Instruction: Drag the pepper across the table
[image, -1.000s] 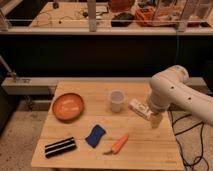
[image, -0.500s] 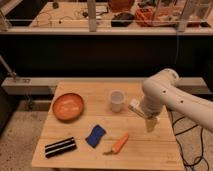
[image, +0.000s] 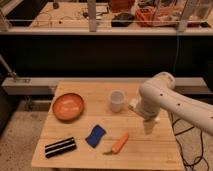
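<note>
The pepper (image: 119, 144) is a small slender orange vegetable with a dark stem tip. It lies on the light wooden table (image: 100, 159) near the front, just right of the blue sponge (image: 95, 135). My gripper (image: 149, 127) hangs from the white arm (image: 161, 96) over the table's right side. It points down, up and to the right of the pepper, and is apart from it.
A round orange bowl (image: 68, 106) sits at the table's left. A white cup (image: 117, 101) stands at the middle back, left of the arm. A black striped object (image: 60, 147) lies at the front left. A dark shelf wall runs behind the table.
The arm has swung left and lowered, bringing the gripper closer to the pepper. The pepper and the other objects have not moved.
</note>
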